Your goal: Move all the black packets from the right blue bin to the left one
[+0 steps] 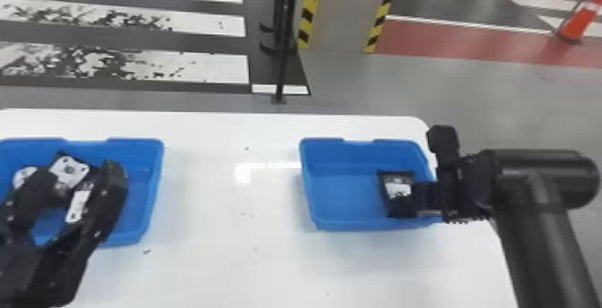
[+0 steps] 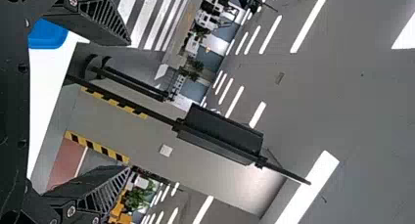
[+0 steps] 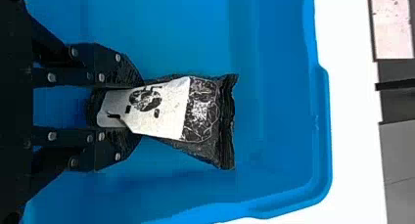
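Note:
In the head view my right gripper [image 1: 423, 199] reaches into the right blue bin [image 1: 342, 186], at a black packet [image 1: 397, 190] with a white label. The right wrist view has the right gripper [image 3: 117, 106] shut on that packet [image 3: 208, 111], its sides squeezed between the two fingers. My left gripper [image 1: 74, 177] stands open near the left blue bin [image 1: 154, 164], in front of the black packets [image 1: 69, 170] lying there. In the left wrist view the left gripper [image 2: 129, 106] has its fingers wide apart with nothing between them.
Both bins stand on a white table [image 1: 233, 195], with a wide gap between them. Behind the table rise a thin black post [image 1: 283, 38] and a pillar with striped edges [image 1: 342, 11]. An orange cone [image 1: 578, 23] stands far right.

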Controlling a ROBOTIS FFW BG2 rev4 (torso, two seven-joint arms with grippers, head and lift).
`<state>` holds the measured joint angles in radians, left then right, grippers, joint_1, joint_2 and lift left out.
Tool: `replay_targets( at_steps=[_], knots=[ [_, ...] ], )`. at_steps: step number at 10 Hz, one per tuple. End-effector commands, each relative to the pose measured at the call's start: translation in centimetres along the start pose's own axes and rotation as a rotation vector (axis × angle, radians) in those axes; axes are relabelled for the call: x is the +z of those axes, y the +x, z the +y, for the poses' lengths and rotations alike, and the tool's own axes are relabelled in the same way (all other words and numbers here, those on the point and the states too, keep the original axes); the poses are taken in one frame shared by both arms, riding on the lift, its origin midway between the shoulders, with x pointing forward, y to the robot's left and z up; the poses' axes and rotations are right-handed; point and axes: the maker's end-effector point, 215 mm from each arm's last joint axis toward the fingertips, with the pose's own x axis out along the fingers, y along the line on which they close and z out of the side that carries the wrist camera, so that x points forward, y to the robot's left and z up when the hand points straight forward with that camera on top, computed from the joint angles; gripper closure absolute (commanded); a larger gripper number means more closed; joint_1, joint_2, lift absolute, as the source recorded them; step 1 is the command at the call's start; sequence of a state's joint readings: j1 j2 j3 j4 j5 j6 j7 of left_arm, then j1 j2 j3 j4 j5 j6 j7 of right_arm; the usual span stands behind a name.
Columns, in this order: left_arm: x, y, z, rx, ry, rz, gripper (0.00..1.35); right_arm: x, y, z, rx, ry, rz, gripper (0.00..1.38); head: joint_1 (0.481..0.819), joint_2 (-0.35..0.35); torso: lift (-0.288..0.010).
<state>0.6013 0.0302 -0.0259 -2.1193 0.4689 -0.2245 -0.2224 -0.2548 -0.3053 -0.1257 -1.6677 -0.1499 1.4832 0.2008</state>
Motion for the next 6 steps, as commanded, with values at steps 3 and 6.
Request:
replay_targets(
  at_steps=[3, 6],
  knots=[
    [0.7, -0.1, 0.1, 0.003, 0.001, -0.024, 0.14, 5.9, -2.1, 2.2, 0.06, -0.044, -0.34, 1.1, 0.695, -0.191, -0.14],
    [1.0, -0.2, -0.1, 0.004, 0.002, -0.043, 0.14, 13.5, -8.3, 10.6, 0.332, -0.139, -0.733, 1.1, 0.695, -0.146, -0.14]
  ],
)
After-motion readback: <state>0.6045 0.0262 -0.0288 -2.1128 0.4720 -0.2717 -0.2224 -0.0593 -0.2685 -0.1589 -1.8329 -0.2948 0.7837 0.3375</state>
